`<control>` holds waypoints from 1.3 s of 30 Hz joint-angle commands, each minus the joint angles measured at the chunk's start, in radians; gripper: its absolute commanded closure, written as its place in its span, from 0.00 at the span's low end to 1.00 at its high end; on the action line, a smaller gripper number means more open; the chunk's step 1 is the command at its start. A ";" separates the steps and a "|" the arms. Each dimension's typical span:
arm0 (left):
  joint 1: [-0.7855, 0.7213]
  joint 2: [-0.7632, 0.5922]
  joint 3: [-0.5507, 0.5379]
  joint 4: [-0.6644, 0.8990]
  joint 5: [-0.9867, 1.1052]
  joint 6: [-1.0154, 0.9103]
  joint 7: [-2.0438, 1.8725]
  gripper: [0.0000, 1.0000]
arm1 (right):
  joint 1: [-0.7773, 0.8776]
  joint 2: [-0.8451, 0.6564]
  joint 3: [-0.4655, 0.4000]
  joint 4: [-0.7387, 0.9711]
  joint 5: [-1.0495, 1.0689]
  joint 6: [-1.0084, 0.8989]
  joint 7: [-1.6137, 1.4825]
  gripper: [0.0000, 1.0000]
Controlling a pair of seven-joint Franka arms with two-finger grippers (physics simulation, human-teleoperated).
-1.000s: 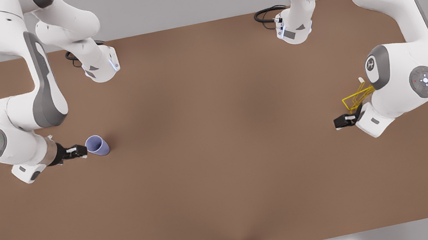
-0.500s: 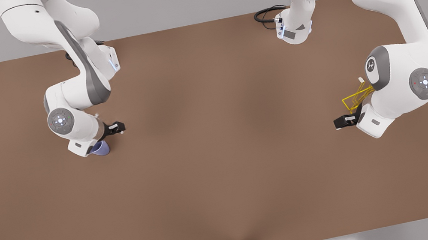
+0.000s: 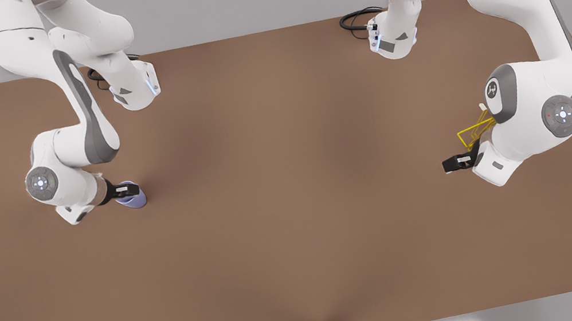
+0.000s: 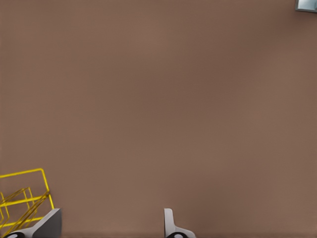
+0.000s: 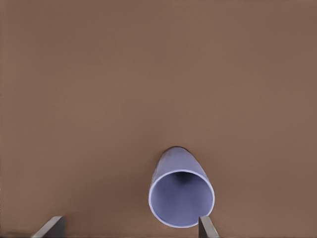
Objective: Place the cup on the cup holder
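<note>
Front view: brown table (image 3: 294,211) with two white Franka arms, one on each side.
Cup: the lavender-blue cup (image 3: 133,199) stands upright on the table at the front view's left, mouth up, well apart from the rack.
Cup holder: the yellow wire cup holder (image 3: 474,130) sits over at the front view's right, partly hidden behind that arm's wrist.
Right gripper: the right gripper (image 3: 127,190) hangs right over the cup, pretty much on top of it. In the right wrist view its fingers (image 5: 207,227) are spread wide, with the cup (image 5: 181,192) low between them, nearer one finger, not clamped.
Left gripper: the left gripper (image 3: 454,162) hovers just beside the cup holder, waiting. In the left wrist view its fingers (image 4: 172,224) are apart with bare table between them, and the cup holder (image 4: 24,197) is next to one finger.
</note>
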 commanded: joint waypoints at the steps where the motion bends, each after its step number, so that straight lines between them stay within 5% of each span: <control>1: 0.002 -0.001 0.001 0.000 0.001 -0.002 -0.015 0.00 | -0.039 0.010 -0.002 0.004 0.002 0.022 -0.023 0.00; 20: 0.000 0.003 0.003 -0.001 0.002 -0.007 -0.035 0.00 | -0.046 0.062 0.027 -0.029 0.025 -0.068 -0.140 0.00; 37: 0.000 0.003 0.001 -0.007 0.002 -0.022 -0.044 0.00 | -0.024 0.120 0.044 -0.152 0.023 0.162 -0.142 0.00; 39: 0.000 0.003 0.001 -0.007 0.002 -0.022 -0.044 0.00 | -0.023 0.125 0.044 -0.181 0.023 0.205 -0.143 0.08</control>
